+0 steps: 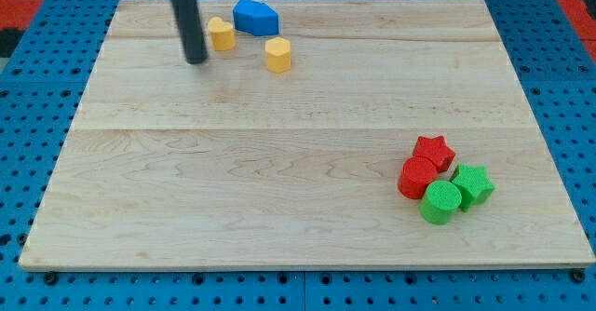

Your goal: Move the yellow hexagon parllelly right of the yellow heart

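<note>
Blue pegboard (28, 115) with rows of holes surrounds everything, red patches at the view's top corners. On it sits the tabletop (279, 181), a pale wooden board with plank seams running left to right, filling most of the view.

Dark rod comes down from the view's top; my tip (196, 61) rests on the tabletop in the upper left part, just left of the yellow heart (221, 33), slightly lower in the view, small gap between them. No claw on this arm, only the rod, so open or closed cannot be told.

Two blue blocks, pushed together, sit near the top edge just right of the yellow heart, close or touching, can't tell. Yellow hexagon (277, 55) is right of the heart and lower in the view, just below the blue blocks, apart from both. Yellow, faceted sides, flat top.

Lower right cluster, packed together: red star (433, 150) on top, red cylinder (418, 177) left, green star (473, 183) right, green cylinder (440, 202) at bottom.
</note>
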Controlling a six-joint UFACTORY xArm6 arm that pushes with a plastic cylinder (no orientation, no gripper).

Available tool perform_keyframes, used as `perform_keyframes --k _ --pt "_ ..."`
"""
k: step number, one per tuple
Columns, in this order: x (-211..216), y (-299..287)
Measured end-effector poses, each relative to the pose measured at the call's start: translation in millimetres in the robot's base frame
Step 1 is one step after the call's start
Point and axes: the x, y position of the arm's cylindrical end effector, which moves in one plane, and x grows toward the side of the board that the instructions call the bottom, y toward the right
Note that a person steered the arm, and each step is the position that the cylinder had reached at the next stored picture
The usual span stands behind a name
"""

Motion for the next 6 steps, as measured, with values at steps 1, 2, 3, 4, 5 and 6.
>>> perform_keyframes --k 1,2,3,4,5,6 --pt "-33.7 42.4" --pt "-25.1 46.8" --pt "44.7 56.6" --pt "53.3 128.9" --pt "11.5 100.1" --pt "16.5 108.8"
